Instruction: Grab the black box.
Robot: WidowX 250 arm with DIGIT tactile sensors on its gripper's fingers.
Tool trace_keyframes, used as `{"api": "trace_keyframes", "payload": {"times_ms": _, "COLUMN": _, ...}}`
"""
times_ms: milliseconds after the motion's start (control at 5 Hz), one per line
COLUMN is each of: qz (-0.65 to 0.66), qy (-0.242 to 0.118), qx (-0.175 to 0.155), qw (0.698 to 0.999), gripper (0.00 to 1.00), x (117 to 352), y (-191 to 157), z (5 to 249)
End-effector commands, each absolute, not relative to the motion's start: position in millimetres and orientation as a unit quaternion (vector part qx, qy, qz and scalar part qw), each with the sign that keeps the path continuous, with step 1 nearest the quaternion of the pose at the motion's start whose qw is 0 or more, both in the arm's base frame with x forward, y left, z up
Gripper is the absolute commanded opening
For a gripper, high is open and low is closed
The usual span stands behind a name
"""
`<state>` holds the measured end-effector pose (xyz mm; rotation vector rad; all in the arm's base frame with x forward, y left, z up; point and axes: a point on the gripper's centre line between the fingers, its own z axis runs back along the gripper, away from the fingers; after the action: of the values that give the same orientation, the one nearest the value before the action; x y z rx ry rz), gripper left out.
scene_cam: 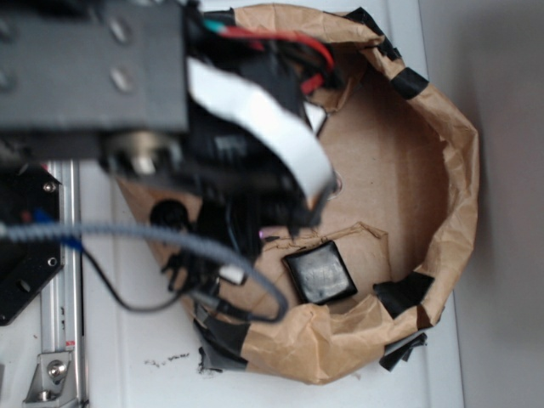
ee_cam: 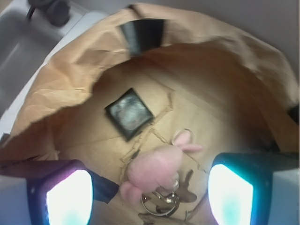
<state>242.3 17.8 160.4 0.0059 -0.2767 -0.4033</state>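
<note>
The gripper (ee_cam: 149, 187) hung open and empty above the pink toy (ee_cam: 154, 171); the black box (ee_cam: 129, 112) lay apart. Both sat inside the paper wall (ee_cam: 70, 75), the box nearer its edge.

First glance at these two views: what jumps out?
The crumpled brown paper ring walling in a cardboard floor. Inside lies the glossy black box, with a pink plush toy on a key ring nearer the camera. The open gripper frames the toy in the wrist view.
</note>
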Motion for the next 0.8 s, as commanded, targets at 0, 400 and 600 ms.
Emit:
{"api": "trace_keyframes", "payload": {"times_ms": 0, "qz": -0.195, "qy": -0.155, "qx": 0.010, "qw": 0.969, "gripper": 1.00, "x": 243.7, "y": 16.1, "z": 169.1}}
{"api": "trace_keyframes", "payload": {"times_ms": 400, "qz": -0.304, "qy": -0.134, "qx": 0.010, "qw": 0.943, "gripper": 1.00, "x": 277.8, "y": 19.6, "z": 126.4}}
{"api": "trace_keyframes", "payload": {"times_ms": 600, "qz": -0.369, "qy": -0.112, "qx": -0.017, "qw": 0.923, "gripper": 1.00, "x": 278.8, "y": 8.1, "z": 110.2}}
